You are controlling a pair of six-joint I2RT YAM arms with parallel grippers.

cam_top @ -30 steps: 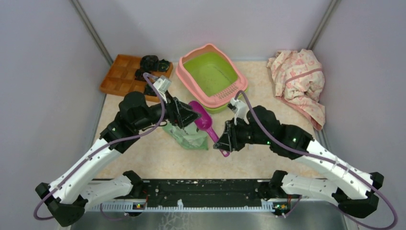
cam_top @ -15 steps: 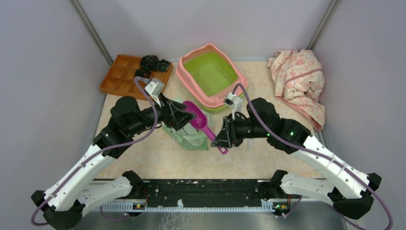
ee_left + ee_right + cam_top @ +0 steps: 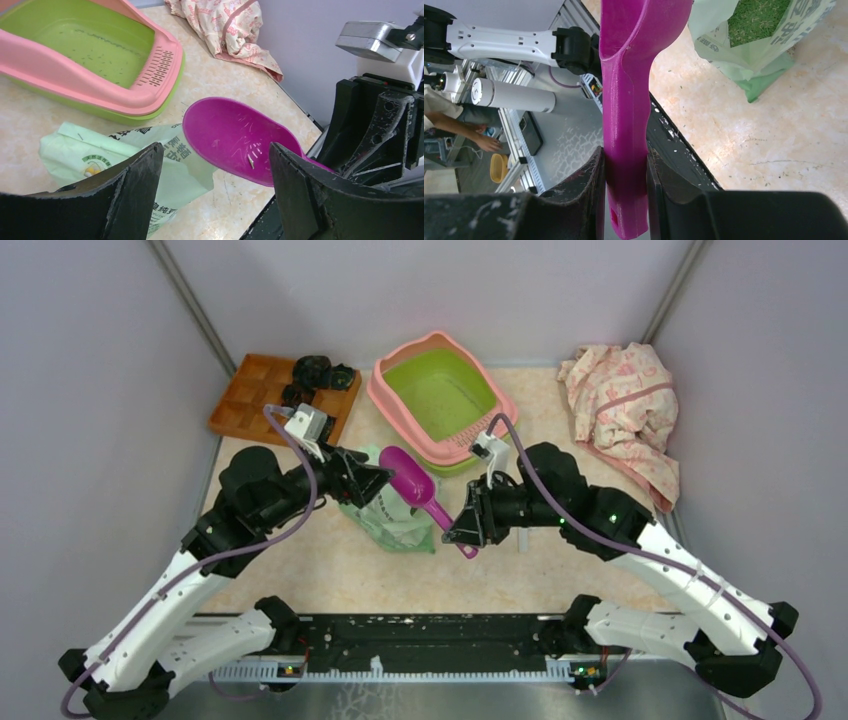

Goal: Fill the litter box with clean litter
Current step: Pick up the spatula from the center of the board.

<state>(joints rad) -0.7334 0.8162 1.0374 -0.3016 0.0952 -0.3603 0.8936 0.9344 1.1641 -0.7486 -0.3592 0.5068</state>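
The litter box point(image 3: 394, 419), a lime green basin with a pink rim, stands at the back centre; the left wrist view shows it point(image 3: 60, 75) with a thin scatter of litter point(image 3: 107, 47) on its floor. My right gripper point(image 3: 462, 535) is shut on the handle of a magenta scoop point(image 3: 412, 486), clamped between its fingers point(image 3: 625, 155). The scoop's bowl point(image 3: 235, 135) hangs almost empty over a pale green printed bag point(image 3: 395, 525). Green granules point(image 3: 756, 15) show in the bag's mouth. My left gripper point(image 3: 368, 480) is open point(image 3: 216, 146), beside the scoop's bowl and above the bag.
An orange-brown compartmented wooden tray point(image 3: 262, 398) with black items point(image 3: 315, 373) sits at the back left. A crumpled floral cloth point(image 3: 625, 405) lies at the back right. Grey walls close in both sides; a black rail point(image 3: 420, 640) runs along the near edge.
My left arm has drawn back to the left, uncovering the scoop's bowl. The right gripper and scoop shifted slightly left and away. Both grippers kept their states.
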